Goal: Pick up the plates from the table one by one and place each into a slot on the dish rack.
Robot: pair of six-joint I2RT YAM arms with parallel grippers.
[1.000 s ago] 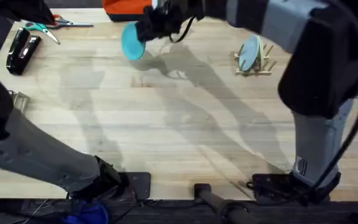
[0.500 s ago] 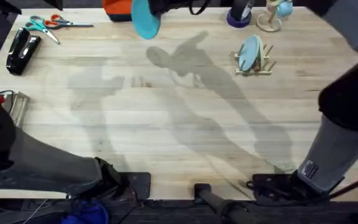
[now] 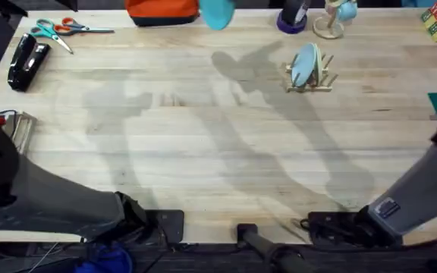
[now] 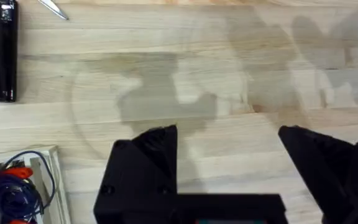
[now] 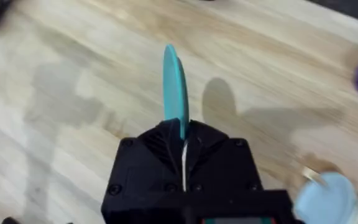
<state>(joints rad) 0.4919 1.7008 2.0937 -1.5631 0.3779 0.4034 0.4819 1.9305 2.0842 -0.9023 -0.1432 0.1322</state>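
The right gripper is clamped on 1 turquoise plate, holding it edge-on so the disc stands upright between the closed fingers, its rim pointing away from the wrist. From above, that held plate hangs at the far edge of the table, just right of an orange object.

The dish rack sits to the right of the carried plate and a little nearer. 1 light-blue plate already stands in it, leaning among the pegs; in the right wrist view the same racked plate shows off to 1 side.

So the coming move, as I judge it, is a sideways carry to the right, and the held disc's flat face would need to line up parallel with the racked one to drop into a free slot.

The left gripper hovers over bare wood at the far left, fingers spread apart, holding nothing. The right arm is plainly the one placed for the job.
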